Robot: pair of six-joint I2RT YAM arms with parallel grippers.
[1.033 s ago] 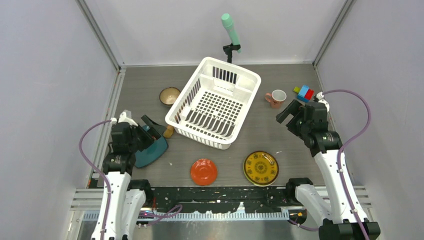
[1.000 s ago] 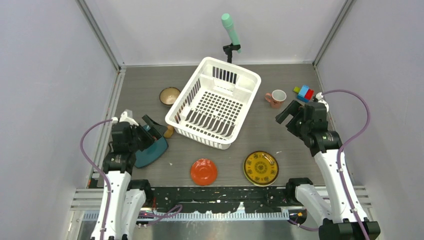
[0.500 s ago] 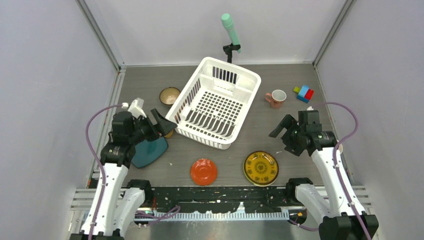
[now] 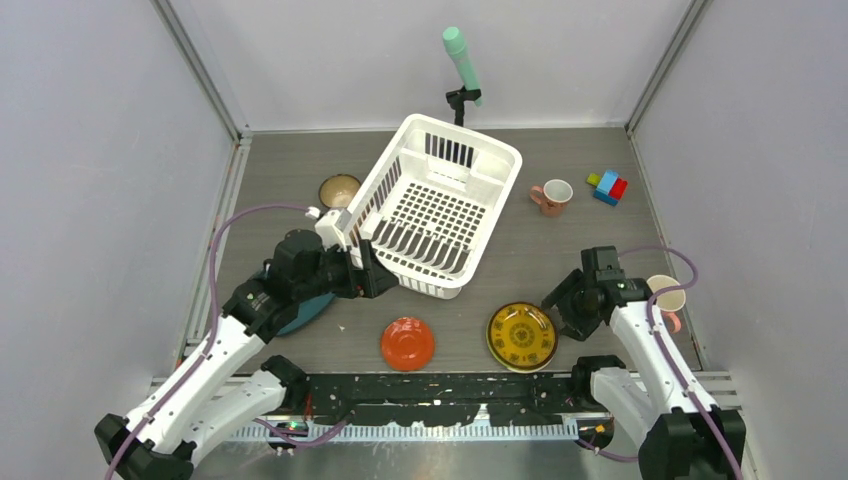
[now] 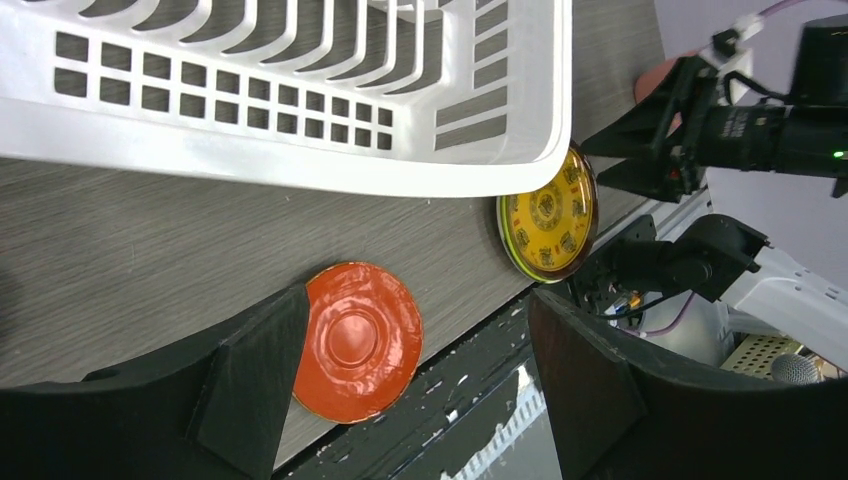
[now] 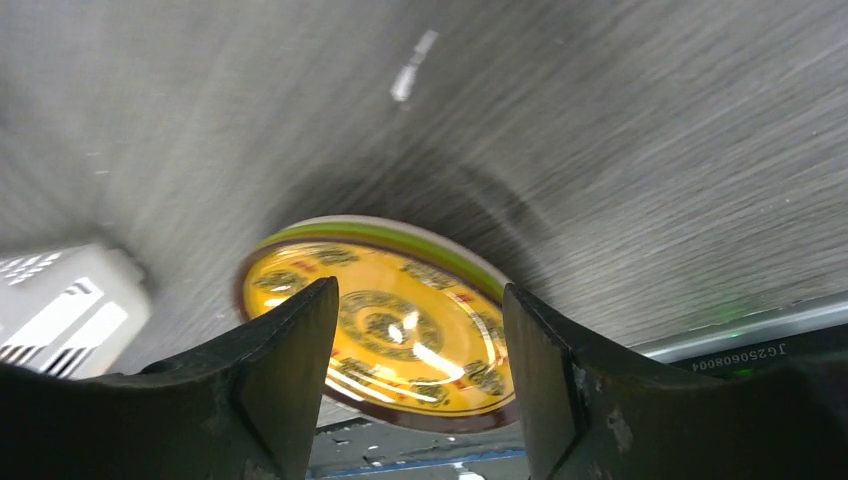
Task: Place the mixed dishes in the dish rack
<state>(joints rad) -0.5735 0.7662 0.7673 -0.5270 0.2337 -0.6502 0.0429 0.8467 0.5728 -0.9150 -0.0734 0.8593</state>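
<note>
Bare desk (image 4: 470,305) runs open between the dish rack (image 4: 430,205)'s near wall and the red-orange dish (image 4: 407,343) and yellow patterned plate (image 4: 521,336). That wall crowds the left gripper (image 4: 365,278) on its far side. The right gripper (image 4: 558,305) has free air over the yellow patterned plate.

1. The dish rack (image 4: 428,205) sits askew mid-surface.
2. The left jaws hang spread by its near-left wall, right of the dark teal plate (image 4: 303,312).
3. The right jaws hover beside the yellow patterned plate (image 4: 521,336).
4. The red-orange dish (image 4: 407,343) lies left of that plate.
</note>
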